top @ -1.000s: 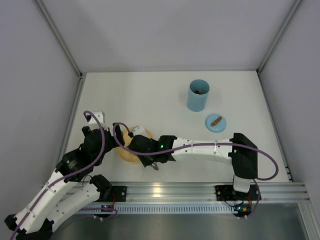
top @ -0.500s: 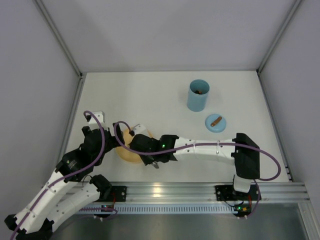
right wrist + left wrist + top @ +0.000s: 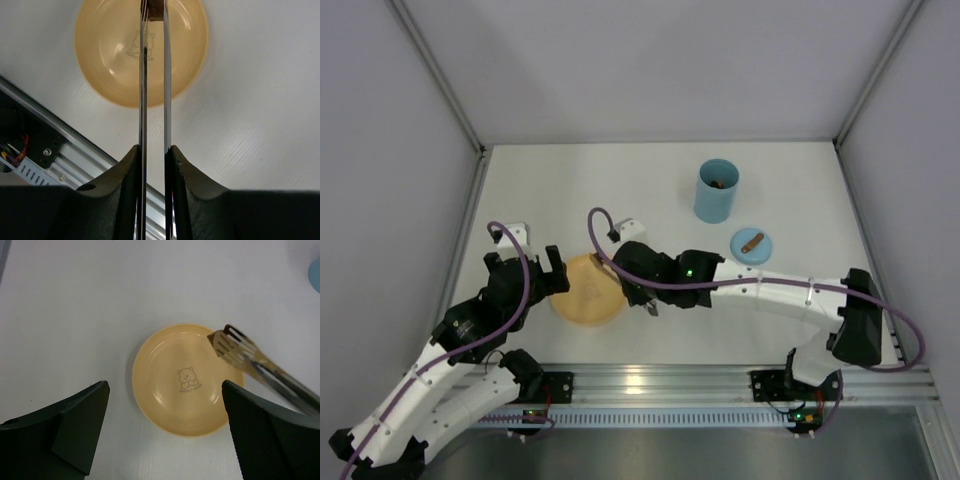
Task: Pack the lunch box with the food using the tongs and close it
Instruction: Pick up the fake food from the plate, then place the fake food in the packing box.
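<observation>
The light blue lunch box [image 3: 716,196] stands upright at the back right with a brown bit of food [image 3: 718,183] inside. Its round blue lid [image 3: 751,245] with a brown bit of food on it lies on the table just in front of it. My right gripper [image 3: 154,167] [image 3: 638,282] is shut on the silver tongs [image 3: 165,80] [image 3: 250,357]. The tongs' tips pinch a small brown piece of food [image 3: 155,9] over the plate's right rim. My left gripper [image 3: 165,440] [image 3: 558,272] hangs open just left of the plate, with nothing in it.
The yellow-orange plate [image 3: 582,298] [image 3: 165,390] with a bear print lies at the near left and holds no food. An aluminium rail [image 3: 650,380] runs along the near edge. Grey walls close in the left, back and right sides.
My right arm has swung back and to the right with the tongs, uncovering most of the plate. The left arm has stayed put.
</observation>
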